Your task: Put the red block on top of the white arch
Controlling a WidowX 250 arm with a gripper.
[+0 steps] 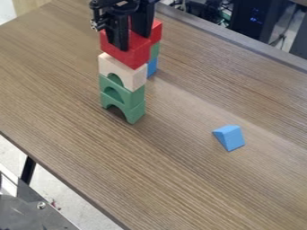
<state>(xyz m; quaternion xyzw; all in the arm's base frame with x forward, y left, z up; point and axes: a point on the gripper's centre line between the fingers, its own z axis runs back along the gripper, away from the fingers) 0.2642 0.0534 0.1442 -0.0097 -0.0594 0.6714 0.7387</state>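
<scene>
Red block (127, 57) is right over the white arch (135, 79), with two green arches (137, 95) under that. The black claw (132, 43) is at the red block; I can't tell if it's pinching. A blue block (231, 138) sits well apart on the brown table (180, 179).

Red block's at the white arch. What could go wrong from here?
The red block tops a tall, narrow column: the white arch on two green arches. A sideways nudge could topple it.

The gripper is also close to the rear stack's red top piece, so pulling away toward it might knock that stack over.
</scene>
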